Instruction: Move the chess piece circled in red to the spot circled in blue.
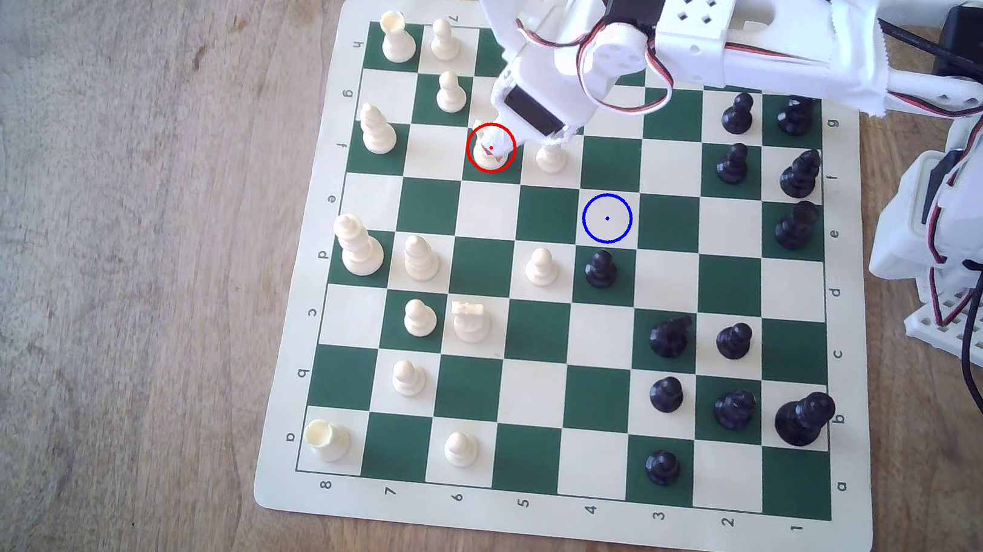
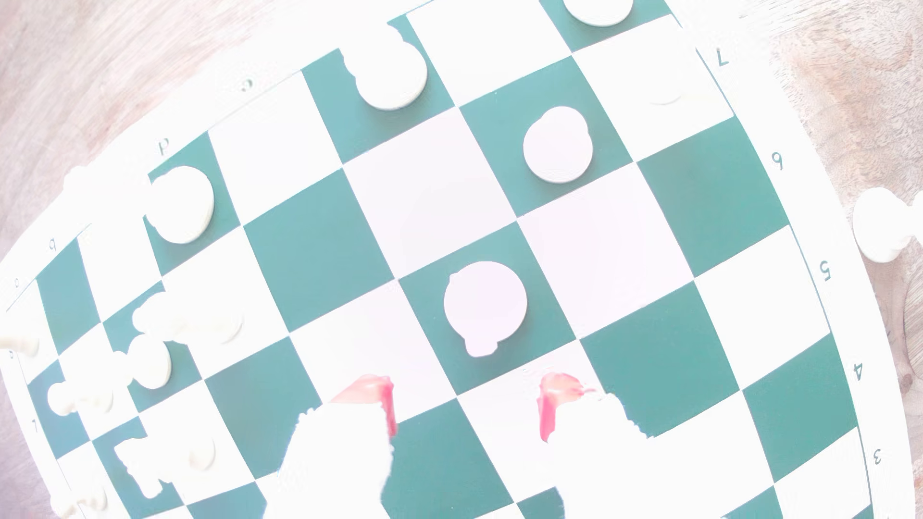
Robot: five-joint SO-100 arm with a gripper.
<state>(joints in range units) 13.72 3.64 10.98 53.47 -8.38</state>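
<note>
Exterior view: white robot hand (image 1: 506, 138), fingers spread and empty, hovers above the small cream plastic knight (image 1: 490, 153) on its red-ringed green square; closing comes next, then carrying right to the blue-ringed cream square (image 1: 607, 218).

The blue-ringed square (image 1: 607, 218) stands bare, as do the squares on either side of it in its row. A black pawn (image 1: 601, 268) crowds it just below. Toward the upper left, a cream pawn (image 1: 550, 157) stands just beside the red-ringed knight (image 1: 490, 151) (between knight and target).
</note>
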